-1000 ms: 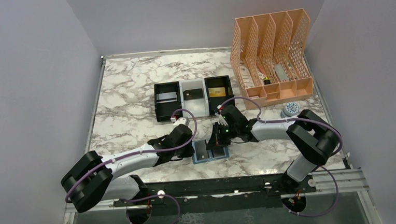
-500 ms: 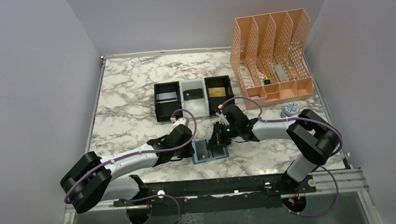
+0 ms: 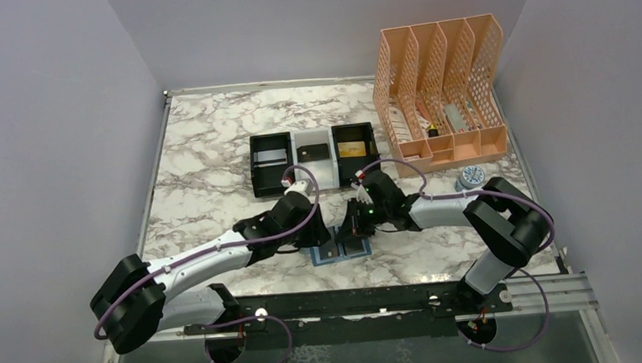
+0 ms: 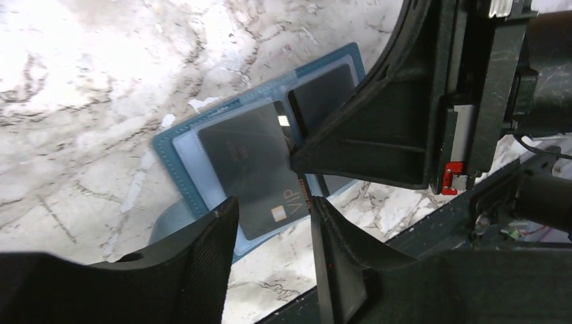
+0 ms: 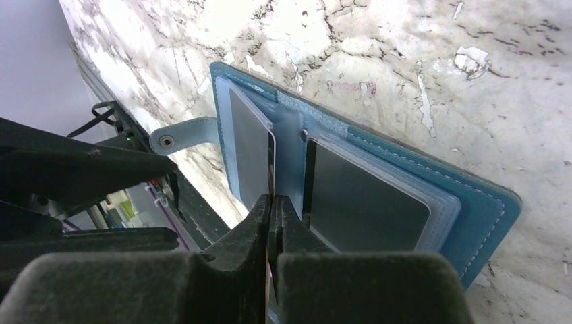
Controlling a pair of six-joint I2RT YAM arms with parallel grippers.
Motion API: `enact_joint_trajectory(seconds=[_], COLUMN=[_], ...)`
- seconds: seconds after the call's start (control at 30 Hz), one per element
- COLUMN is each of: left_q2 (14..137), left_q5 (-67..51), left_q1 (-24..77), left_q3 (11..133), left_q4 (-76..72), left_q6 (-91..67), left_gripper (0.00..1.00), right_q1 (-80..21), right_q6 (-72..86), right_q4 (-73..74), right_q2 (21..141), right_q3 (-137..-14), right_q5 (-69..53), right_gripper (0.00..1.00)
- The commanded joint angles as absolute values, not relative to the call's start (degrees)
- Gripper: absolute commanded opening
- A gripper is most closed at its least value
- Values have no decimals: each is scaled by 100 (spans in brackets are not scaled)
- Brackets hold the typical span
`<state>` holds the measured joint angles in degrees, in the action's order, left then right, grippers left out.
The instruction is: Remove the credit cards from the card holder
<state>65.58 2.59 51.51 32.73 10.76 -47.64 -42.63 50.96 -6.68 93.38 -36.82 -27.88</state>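
The blue card holder point(image 3: 339, 254) lies open on the marble near the front edge. In the left wrist view its left panel point(image 4: 175, 145) holds a dark card marked VIP point(image 4: 243, 162). In the right wrist view the right panel holds a grey card point(image 5: 364, 196). My right gripper point(image 5: 271, 202) is shut over the holder's middle fold, and a thin card edge point(image 4: 303, 192) runs out from between its tips. It also shows in the top view point(image 3: 355, 227). My left gripper point(image 4: 273, 229) is open a few centimetres above the holder's left part, its right finger beside that card edge.
A black-and-white three-compartment tray point(image 3: 293, 173) behind the holder has a silvery, a black and a gold card in it. An orange mesh file rack point(image 3: 440, 90) stands at the back right. A small round object point(image 3: 471, 175) lies in front of the rack.
My left arm has lifted a little at the holder, and its gripper has opened wider. The right gripper has stayed on the holder.
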Motion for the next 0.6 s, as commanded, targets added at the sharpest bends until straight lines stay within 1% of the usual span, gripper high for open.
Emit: enact_joint_trajectory(seconds=[0.0,0.17,0.33,0.57], left_q2=[6821,7317,7628,7613], left_q5=[-275,-435,-169,212], left_q1=[5194,5217,5212,5219], left_q3=[3389,3270,3140,2948], left_q4=[672,313,334,678], left_q6=[-4671,-4719,-4690,-4737], left_gripper=[44,32,23,20], right_q1=[-4228,-4226,-4227,-4228], right_q6=[5172,5207,5157,5032], right_q4=[-829,-895,-750,-422], right_q2=[9397,9482,9419,9256], right_q3=[-3616,-3625,-3673,-3788], right_q5=[-2785,-2848,-2773,-2542], right_gripper=[1,1,1,1])
